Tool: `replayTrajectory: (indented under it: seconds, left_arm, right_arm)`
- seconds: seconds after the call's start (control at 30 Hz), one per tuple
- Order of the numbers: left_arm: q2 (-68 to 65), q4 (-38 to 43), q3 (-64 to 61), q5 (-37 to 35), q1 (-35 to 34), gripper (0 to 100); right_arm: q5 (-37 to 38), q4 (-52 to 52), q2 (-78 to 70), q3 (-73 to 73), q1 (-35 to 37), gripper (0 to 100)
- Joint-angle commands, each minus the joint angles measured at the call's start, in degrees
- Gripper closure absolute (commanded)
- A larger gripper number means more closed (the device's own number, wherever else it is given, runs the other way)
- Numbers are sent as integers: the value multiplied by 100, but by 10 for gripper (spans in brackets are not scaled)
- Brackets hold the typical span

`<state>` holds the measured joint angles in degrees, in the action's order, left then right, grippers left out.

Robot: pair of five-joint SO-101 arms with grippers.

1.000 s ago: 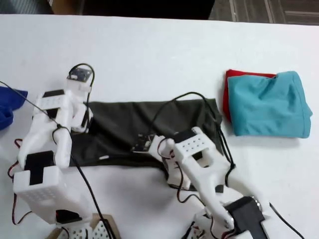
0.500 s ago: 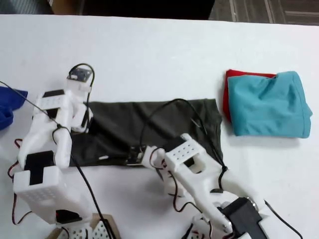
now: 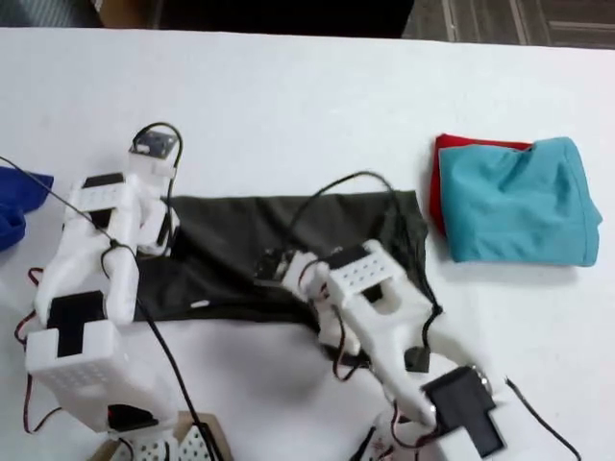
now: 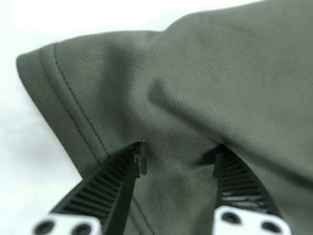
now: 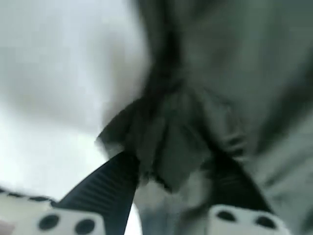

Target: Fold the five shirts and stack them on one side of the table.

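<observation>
**A:** What could've gone wrong for you here?

**B:** Your R gripper [image 5: 173, 166] was clenched on just a small bunch of the shirt [image 3: 240, 235], at its near hem. Thin bite. If you'd pulled fast, I'd guess the cloth slips out, or only that bunch rises while the rest drags on the table [image 3: 288, 96].

**A:** And the L side?

**B:** Your L gripper [image 4: 178, 154] sat on the shirt's left end. Its jaws were spread, w/ cloth under and btw them, nothing pinched. Had you folded w/ R alone, that end was free to slide, so the fold prob. comes out skewed.

**A:** Anything else?

**B:** The shirt's right end lay near the stack, teal shirt [image 3: 519, 202] on red shirt [image 3: 440, 182], at the right. A wide sweep could've knocked it.

**A:** How'd the shirt look?

**B:** Dark olive, fine mesh knit, stitched hem. It lay mid-table as a wide band running left to right. Far edge was fairly straight, near edge rumpled where R gripped. The blue shirt [image 3: 14, 206] was at the left edge, looked unfolded.
</observation>
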<state>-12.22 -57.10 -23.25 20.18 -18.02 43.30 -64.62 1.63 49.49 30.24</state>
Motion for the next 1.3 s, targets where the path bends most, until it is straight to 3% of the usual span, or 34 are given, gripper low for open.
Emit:
replayTrajectory:
  seconds: [0.0, 0.2, 0.37, 0.6, 0.8, 1.0, 1.27]
  left_arm:
    - [-9, 193, 13, -18, 97, 757]
    - [-9, 193, 13, -18, 97, 757]
    - [-9, 193, 13, -18, 97, 757]
    - [-9, 193, 13, -18, 97, 757]
    - [-9, 193, 13, -18, 97, 757]
    - [-9, 193, 13, -18, 97, 757]
    - [-9, 193, 13, -18, 97, 757]
  right_arm:
    - [0, -119, -365, 26, -13, 900]
    - [0, -154, 13, 26, -57, 904]
    - [0, -673, 813, -123, -57, 978]
    - [0, -1481, 1754, -686, -57, 977]
    - [9, -1402, 1745, -1099, -145, 975]
    - [756, -1323, 787, -2022, -875, 975]
    - [1187, -2343, -1464, -5099, -1376, 974]
